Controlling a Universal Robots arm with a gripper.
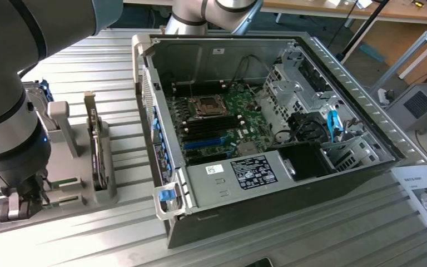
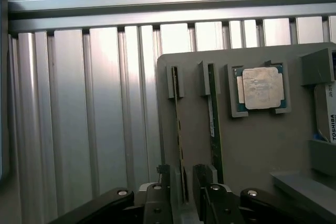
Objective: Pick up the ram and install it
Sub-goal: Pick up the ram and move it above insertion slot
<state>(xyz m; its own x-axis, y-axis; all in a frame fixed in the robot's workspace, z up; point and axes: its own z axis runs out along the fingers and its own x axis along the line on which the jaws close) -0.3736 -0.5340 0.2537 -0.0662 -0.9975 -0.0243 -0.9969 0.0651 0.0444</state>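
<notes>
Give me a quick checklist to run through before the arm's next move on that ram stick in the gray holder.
1. The ram stands on edge in the gray holder: ok.
2. One end of it sits between the gripper's jaws: ok.
3. Jaws open, with a gap on either side of the stick: ok.
4. The second stick is outside the jaws: ok.
5. The computer case is open and the memory slots look unoccupied: ok.
6. Those slots are ready to take a stick: cannot tell.
</notes>
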